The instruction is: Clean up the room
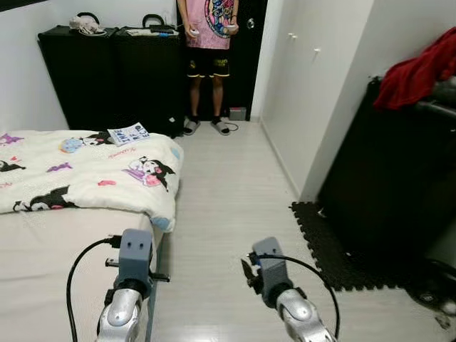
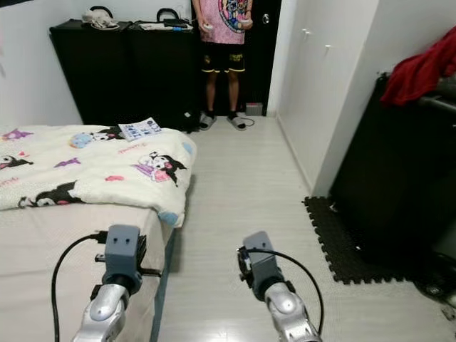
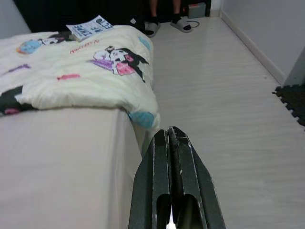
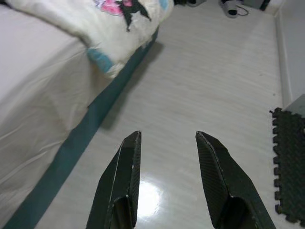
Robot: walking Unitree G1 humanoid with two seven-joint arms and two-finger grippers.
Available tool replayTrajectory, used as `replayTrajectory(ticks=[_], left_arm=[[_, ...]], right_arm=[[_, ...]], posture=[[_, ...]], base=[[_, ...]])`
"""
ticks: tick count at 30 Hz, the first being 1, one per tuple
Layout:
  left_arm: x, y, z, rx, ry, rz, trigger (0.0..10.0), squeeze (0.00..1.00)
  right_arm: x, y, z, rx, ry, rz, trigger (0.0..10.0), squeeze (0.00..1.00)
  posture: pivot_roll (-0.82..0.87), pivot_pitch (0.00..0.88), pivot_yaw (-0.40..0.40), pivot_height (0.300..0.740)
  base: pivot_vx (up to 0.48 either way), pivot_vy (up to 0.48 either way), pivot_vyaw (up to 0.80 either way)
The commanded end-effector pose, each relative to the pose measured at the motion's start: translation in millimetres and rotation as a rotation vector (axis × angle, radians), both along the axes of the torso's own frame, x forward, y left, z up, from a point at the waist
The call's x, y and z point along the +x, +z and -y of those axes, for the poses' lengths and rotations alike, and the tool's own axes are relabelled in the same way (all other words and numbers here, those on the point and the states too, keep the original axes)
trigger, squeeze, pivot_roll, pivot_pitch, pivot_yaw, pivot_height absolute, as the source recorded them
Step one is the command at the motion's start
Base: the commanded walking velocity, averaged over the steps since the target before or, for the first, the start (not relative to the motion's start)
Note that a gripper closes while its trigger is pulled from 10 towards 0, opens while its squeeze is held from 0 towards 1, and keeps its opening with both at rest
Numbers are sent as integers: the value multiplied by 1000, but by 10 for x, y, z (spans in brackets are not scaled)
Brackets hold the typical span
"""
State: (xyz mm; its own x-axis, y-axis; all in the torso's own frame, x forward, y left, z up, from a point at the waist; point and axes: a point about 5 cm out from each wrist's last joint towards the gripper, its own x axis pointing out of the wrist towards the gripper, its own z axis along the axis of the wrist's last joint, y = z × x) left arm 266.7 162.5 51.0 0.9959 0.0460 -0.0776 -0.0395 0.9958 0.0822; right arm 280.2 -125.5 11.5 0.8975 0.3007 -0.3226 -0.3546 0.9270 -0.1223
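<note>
Magazine point(image 1: 128, 133) is seen lying at far edge of cartoon-print duvet point(image 1: 85, 167), at 12 o'clock from left gripper point(image 3: 172, 138), well apart. Left gripper's fingers are pressed together, held over bare mattress point(image 1: 43, 271) nr its corner. Right gripper point(image 4: 167, 138) is spread, nothing betw. fingers, held above pale wood floor point(image 1: 228, 192) beside bed. Black foam mat point(image 1: 328, 242) is seen at 3 o'clock by dark cabinet w/ red cloth point(image 1: 417, 71) on top. Person point(image 1: 208, 43) stands at 12 o'clock by black dresser point(image 1: 107, 71).
</note>
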Motion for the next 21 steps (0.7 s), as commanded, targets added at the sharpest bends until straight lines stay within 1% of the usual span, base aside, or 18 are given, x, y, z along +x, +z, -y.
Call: replayTrajectory(ticks=[1, 21], left_arm=[[-11, -16, 54, -17, -10, -8, 10000, 0], [-19, -22, 33, -17, -3, -8, 10000, 0]], right_arm=[[-21, -27, 25, -6, -4, -9, 10000, 0], [-23, -19, 5, 6, 14, -7, 10000, 0]], posture=[[-11, 0, -44, 740], [-10, 0, -55, 740]], base=[[307, 0, 0], [306, 0, 0]])
